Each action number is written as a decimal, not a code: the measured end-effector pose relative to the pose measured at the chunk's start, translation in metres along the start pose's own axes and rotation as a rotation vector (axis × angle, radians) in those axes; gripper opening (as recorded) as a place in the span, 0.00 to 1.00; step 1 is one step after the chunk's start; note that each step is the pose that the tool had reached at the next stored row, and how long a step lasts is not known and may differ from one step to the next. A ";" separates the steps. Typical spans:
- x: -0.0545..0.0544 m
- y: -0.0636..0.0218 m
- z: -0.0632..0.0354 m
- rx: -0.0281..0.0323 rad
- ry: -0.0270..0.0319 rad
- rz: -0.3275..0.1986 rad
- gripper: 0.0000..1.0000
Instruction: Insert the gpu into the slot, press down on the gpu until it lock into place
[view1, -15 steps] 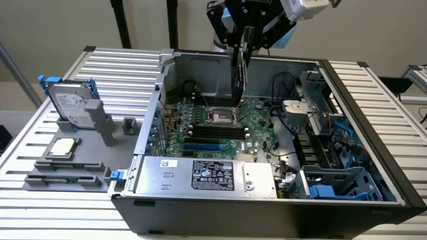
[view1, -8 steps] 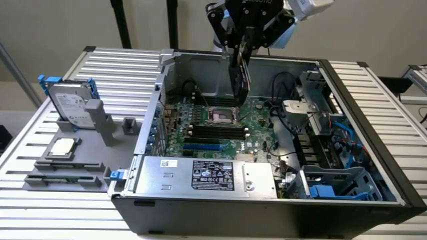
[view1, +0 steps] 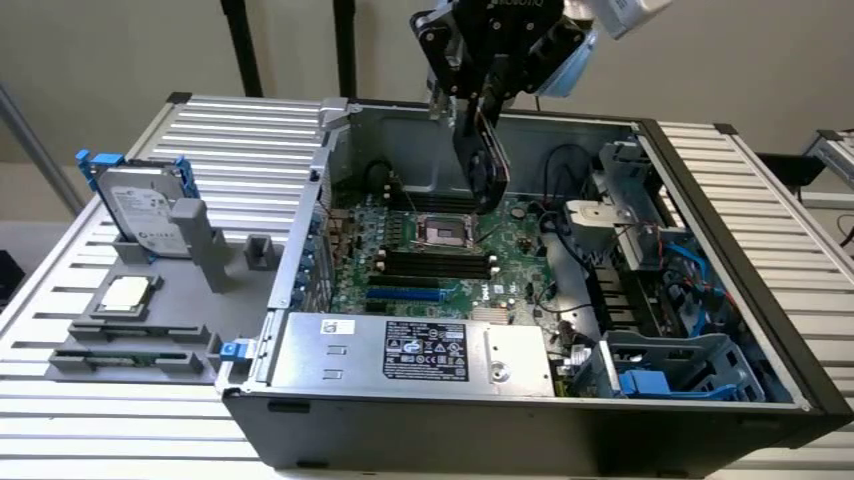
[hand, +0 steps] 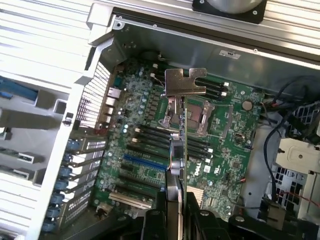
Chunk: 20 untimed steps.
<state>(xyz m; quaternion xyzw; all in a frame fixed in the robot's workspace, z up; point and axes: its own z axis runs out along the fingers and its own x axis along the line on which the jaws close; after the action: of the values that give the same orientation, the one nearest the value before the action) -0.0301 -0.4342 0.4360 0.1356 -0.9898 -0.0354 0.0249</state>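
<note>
My gripper (view1: 483, 100) hangs above the open computer case (view1: 747, 300), shut on the gpu (view1: 481, 150), a thin black card that hangs down edge-on over the far part of the motherboard (view1: 441, 260). In the wrist view the gpu (hand: 177, 155) runs away from my gripper (hand: 175, 222), and its silver metal bracket (hand: 185, 82) is at the far end. The card floats well above the board and touches nothing. The blue expansion slot (hand: 145, 162) lies on the board beside the card's line, seen in the exterior view as a blue slot (view1: 407, 297) nearer the power supply.
A silver power-supply box (view1: 400, 350) fills the case's near side. Black memory slots (view1: 434, 262) and the CPU socket (view1: 445, 228) sit mid-board. Cables (view1: 574, 200) and a blue drive cage (view1: 667, 375) crowd the exterior view's right. A hard drive (view1: 140, 215) stands outside on the left.
</note>
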 end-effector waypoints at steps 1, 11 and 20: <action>0.000 0.0000 0.0000 0.0008 0.0015 -0.018 0.26; 0.000 -0.0001 0.0010 0.0080 0.0151 -0.199 0.26; 0.000 -0.0002 0.0029 0.0163 0.0235 -0.363 0.26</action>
<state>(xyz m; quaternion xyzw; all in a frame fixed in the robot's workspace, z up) -0.0301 -0.4342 0.4331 0.3127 -0.9490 -0.0297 0.0285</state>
